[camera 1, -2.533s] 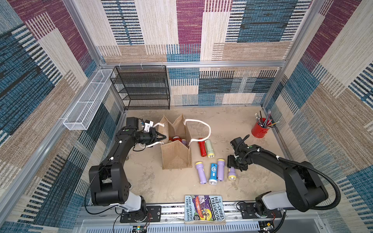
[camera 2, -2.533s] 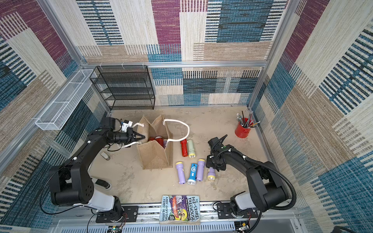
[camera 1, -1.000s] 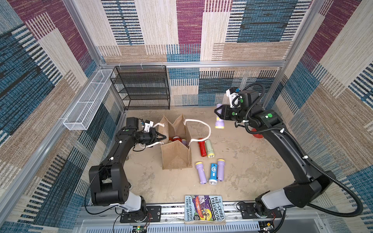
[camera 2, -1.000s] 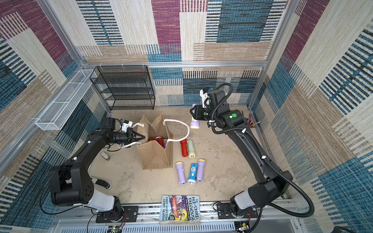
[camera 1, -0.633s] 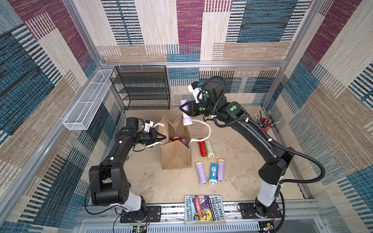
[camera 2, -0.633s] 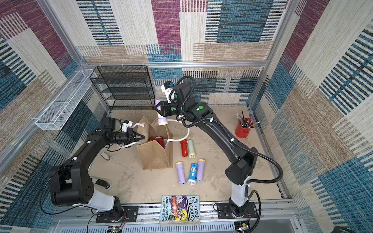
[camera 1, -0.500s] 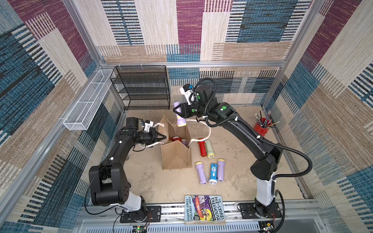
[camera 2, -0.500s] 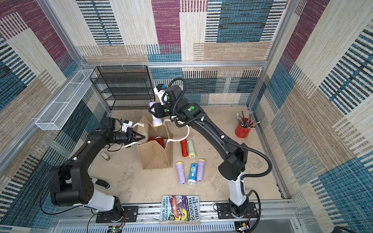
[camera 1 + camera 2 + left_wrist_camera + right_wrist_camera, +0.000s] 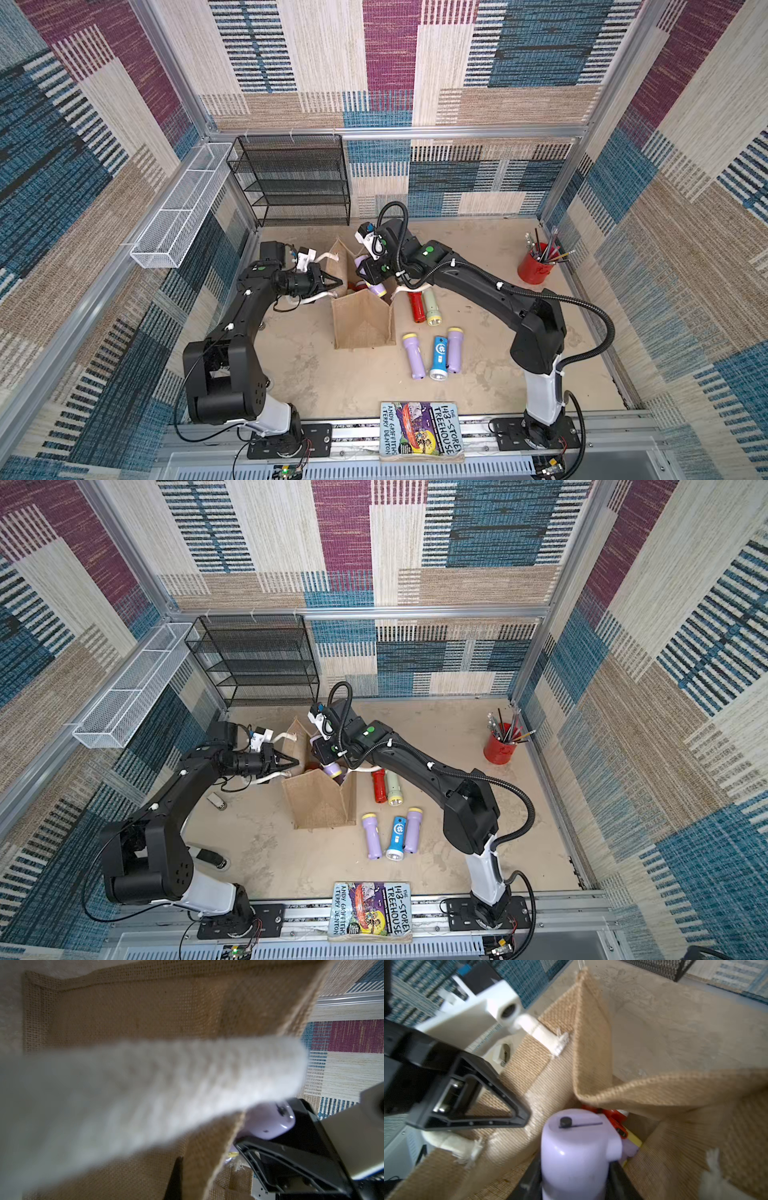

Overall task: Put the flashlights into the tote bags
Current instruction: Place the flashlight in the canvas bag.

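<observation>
The right arm [image 9: 478, 286] reaches over the tote bag [image 9: 361, 324]. The right jaws are grasping a lilac flashlight [image 9: 575, 1153] by its barrel. It hangs at the bag's open mouth, with burlap walls around it in the right wrist view. Just below those jaws, inside the bag, I see a red flashlight [image 9: 614, 1120] and part of a yellow-collared flashlight [image 9: 631, 1146].

My left arm [image 9: 249, 307] comes in roughly level from the opposite side. The left jaws are clenched, with their tips at the rim of the bag's wall, between the two ends of a white rope handle [image 9: 309, 297]. I believe they pinch the burlap there, but the rope blurs across most of the left wrist view and hides the contact. The second rope handle [image 9: 415, 287] trails under the right arm.

Past the right jaws, on the side away from the left jaws, five flashlights lie loose on the surface [image 9: 353, 386] beside the bag. Nearest the right jaws, a loose red flashlight [image 9: 415, 306] lies against a pale green flashlight [image 9: 430, 305]. Farther off is a blue flashlight [image 9: 439, 357], with a lilac neighbour [image 9: 414, 353] toward the left jaws and a second lilac neighbour [image 9: 455, 349] on its far side.

A red cup [image 9: 534, 270] of pencils stands well apart from both jaws.
</observation>
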{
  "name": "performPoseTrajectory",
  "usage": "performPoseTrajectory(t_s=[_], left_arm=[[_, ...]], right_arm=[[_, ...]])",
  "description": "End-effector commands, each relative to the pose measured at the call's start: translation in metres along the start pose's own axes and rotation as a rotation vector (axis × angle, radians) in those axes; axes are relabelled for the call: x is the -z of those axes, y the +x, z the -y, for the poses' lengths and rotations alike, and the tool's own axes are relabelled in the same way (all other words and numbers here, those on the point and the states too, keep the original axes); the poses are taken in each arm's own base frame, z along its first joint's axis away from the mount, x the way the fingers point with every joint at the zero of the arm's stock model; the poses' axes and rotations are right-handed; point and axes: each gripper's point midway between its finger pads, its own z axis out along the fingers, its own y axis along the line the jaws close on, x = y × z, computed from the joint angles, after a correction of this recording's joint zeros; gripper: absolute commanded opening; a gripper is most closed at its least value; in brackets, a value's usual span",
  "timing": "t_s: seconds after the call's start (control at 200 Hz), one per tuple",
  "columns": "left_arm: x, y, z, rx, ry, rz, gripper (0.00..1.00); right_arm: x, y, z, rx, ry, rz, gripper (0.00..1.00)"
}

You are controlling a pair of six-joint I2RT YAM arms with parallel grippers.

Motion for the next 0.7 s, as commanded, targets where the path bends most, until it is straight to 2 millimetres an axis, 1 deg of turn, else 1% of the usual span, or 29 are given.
performPoseTrajectory(t_s=[0.0,0.165,0.29,0.441,0.566,0.696], left_arm=[[0.0,0.002,0.005,-0.019,0.032,-0.01,0.05],[-0.001,0.002,0.004,-0.014,0.031,-0.012,0.05],[-0.001,0.002,0.003,-0.013,0.03,-0.01,0.04],[-0.001,0.002,0.002,-0.008,0.025,-0.01,0.04],[-0.001,0.002,0.002,-0.008,0.025,-0.01,0.04],[-0.002,0.002,0.001,-0.008,0.023,-0.011,0.05]], right_arm=[[0.0,0.004,0.013,0.045,0.078,0.013,0.25],[-0.011,0.041,0.031,0.046,0.151,-0.111,0.25],[-0.019,0.058,0.042,0.039,0.196,-0.192,0.25],[-0.036,0.067,0.047,0.0,0.214,-0.26,0.25],[-0.052,0.069,0.04,-0.032,0.178,-0.292,0.25],[-0.059,0.071,0.035,-0.05,0.159,-0.304,0.27]])
